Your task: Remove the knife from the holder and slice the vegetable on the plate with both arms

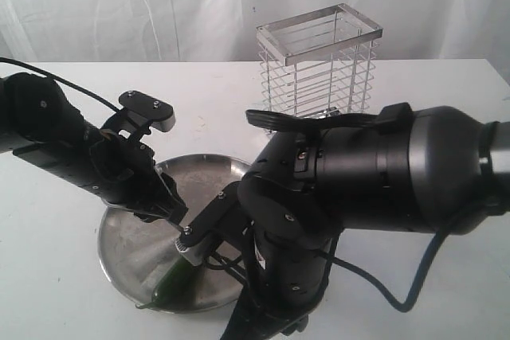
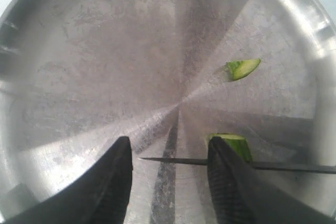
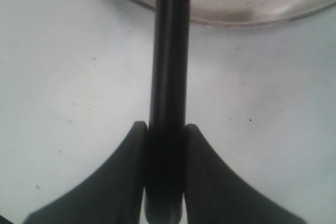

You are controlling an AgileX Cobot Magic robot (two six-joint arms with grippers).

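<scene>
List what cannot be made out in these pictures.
1. Exterior view: the right arm hides the base of the holder.
2. Left wrist view: a finger of the left gripper covers part of the vegetable.
3. Right wrist view: the picture's edge cuts off the blade of the knife in the right gripper.

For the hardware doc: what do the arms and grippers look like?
Left arm: bulky matt-black rounded links, thin black cable, silvery-edged wrist bracket. Right arm: same black build, thicker black cable. Left gripper and right gripper: black tapered fingers. No legible markings.
</scene>
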